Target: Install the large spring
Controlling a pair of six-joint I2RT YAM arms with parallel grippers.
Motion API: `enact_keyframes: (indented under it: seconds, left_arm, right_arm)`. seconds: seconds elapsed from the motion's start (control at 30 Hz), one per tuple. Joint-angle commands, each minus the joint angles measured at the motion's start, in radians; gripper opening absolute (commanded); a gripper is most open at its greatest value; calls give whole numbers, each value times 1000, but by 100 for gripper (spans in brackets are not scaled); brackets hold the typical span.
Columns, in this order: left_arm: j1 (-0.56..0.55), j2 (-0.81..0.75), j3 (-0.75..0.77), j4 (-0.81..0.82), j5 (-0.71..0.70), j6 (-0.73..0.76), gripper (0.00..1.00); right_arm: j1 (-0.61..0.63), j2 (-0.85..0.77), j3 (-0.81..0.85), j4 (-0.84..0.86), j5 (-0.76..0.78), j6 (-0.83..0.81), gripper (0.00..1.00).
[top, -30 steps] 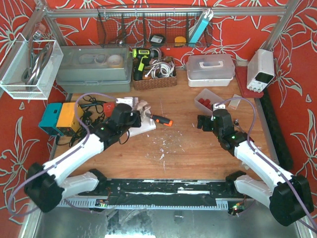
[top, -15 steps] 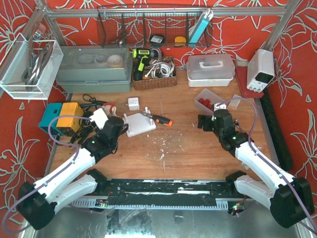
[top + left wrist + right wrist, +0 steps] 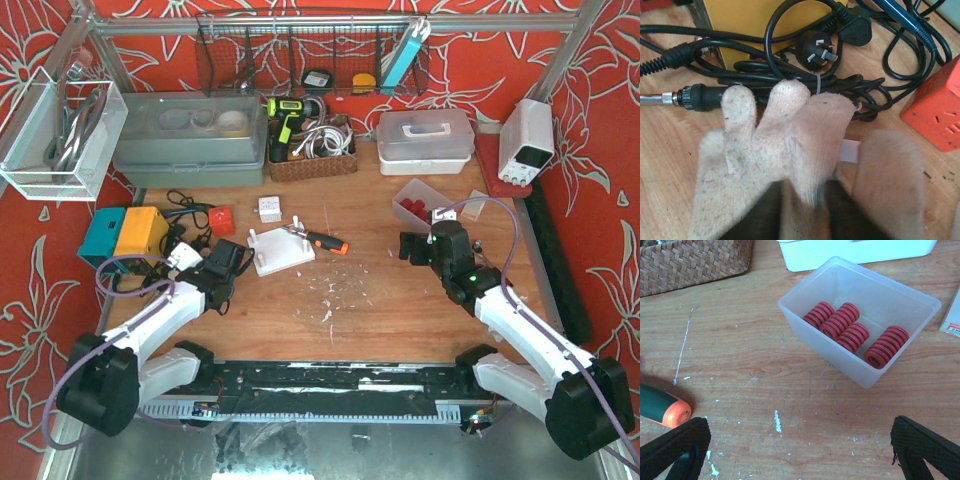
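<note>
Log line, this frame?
left tool: by cables, grip unclear | right tool: open, empty, facing bin | red springs: in bin, none picked

The left arm (image 3: 150, 320) is reaching forward and to the right from its base, stretched low, with its wrist bending so that the left tool (image 3: 224, 260) is pointing away from the robot. Its fingers (image 3: 790, 130) are at a soiled white knitted glove and are sitting close together; whether they are fully closed is not clear. The right arm (image 3: 520, 320) is extending forward and inward, its elbow low. The right tool (image 3: 410, 246) is pointing forward, with its black jaws standing wide apart and gripping nothing.
</note>
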Motion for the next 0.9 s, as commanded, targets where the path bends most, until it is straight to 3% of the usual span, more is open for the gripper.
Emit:
enact_keyframes:
  seconds: [0.0,0.07,0.17,0.23,0.37,0.47,0.6,0.77,0.87]
  left_arm:
    - [5,-44,7,-9,-44,-27,48]
    - [5,-71,12,-9,-57,-1,61]
    - [5,-138,16,18,-60,76,73]
    - [5,-188,11,95,-22,206,80]
    - [5,-327,-54,346,195,501,90]
    - [4,-407,-112,483,407,612,98]
    - [4,-417,-114,564,621,657,100]
    - [-3,-347,-79,650,871,659,100]
    - [-44,-300,-95,729,932,663,100]
  right_arm:
    - [5,-10,-2,-1,1,-5,99]
    - [5,-10,2,-1,-8,-12,99]
    - [7,-15,-5,15,-29,-25,99]
    - [8,-13,-11,31,-55,-33,99]
    - [9,5,-15,71,-148,-58,98]
    - [9,28,-17,109,-234,-75,96]
    - [19,84,20,121,-342,-106,90]
    - [67,171,97,75,-365,-185,80]
    - [107,231,143,39,-344,-234,67]
